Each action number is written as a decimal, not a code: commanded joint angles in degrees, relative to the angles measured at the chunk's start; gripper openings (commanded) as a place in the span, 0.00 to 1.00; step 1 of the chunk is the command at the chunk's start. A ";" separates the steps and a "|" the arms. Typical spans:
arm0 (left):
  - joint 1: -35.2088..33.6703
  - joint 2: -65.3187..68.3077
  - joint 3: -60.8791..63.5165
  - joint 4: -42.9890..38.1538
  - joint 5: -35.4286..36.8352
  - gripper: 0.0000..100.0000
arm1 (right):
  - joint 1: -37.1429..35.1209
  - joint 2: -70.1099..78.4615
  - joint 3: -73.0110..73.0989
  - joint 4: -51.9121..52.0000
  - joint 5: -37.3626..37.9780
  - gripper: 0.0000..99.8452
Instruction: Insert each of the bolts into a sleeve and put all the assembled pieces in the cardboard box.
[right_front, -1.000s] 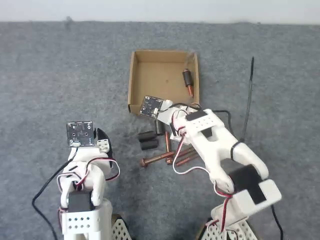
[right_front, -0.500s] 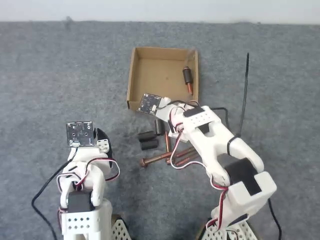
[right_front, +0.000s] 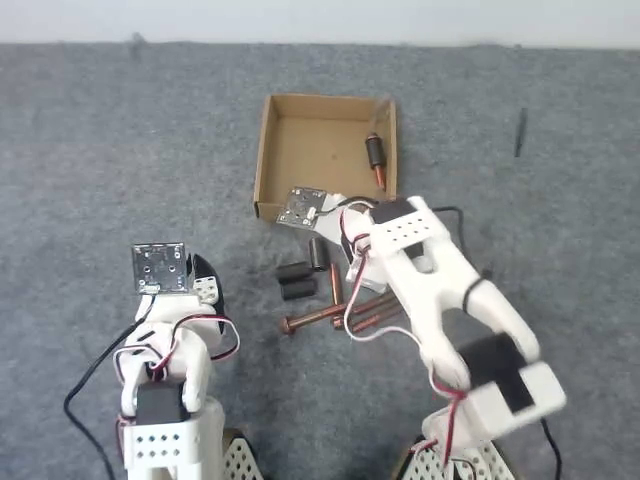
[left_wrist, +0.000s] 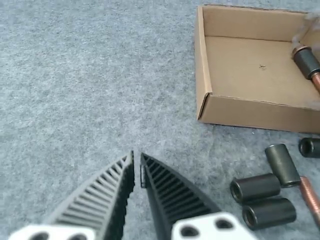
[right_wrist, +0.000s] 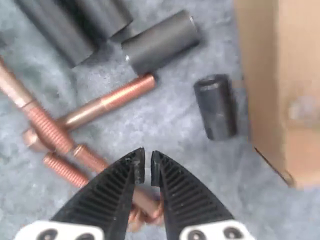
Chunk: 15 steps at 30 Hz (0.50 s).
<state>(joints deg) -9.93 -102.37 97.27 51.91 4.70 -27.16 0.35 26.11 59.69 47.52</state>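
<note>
Beside the matt brown cardboard box (left_wrist: 260, 112), copper-coloured metal bolts (right_wrist: 115, 97) with a dull sheen and rough threaded shanks, smooth matt black sleeves (left_wrist: 255, 187), on coarse grey felt-like carpet (left_wrist: 75, 75).

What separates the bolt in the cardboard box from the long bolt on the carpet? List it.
The boxed bolt wears a black sleeve; the long bolt is bare. The boxed bolt lies in the cardboard box, along its wall; the long bolt lies on the carpet. Both are copper-coloured.

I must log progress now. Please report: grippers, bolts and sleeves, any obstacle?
Left gripper shut, empty. Right gripper shut, above loose bolts. One assembled piece in cardboard box; sleeves loose outside. Nothing in the way.
</note>
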 joint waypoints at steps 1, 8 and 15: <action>0.00 0.97 -0.48 -1.49 -0.44 0.02 | -0.13 -9.71 -3.16 1.80 -1.23 0.01; -0.26 0.97 -0.48 -1.23 -0.44 0.02 | -1.36 -15.96 -2.99 -8.75 -25.14 0.01; -0.26 0.97 -0.48 -1.14 -0.44 0.02 | 0.57 -10.59 -2.29 -27.30 -45.71 0.01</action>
<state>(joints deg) -9.93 -102.37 97.27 51.91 4.70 -27.96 -11.25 26.11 39.38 9.54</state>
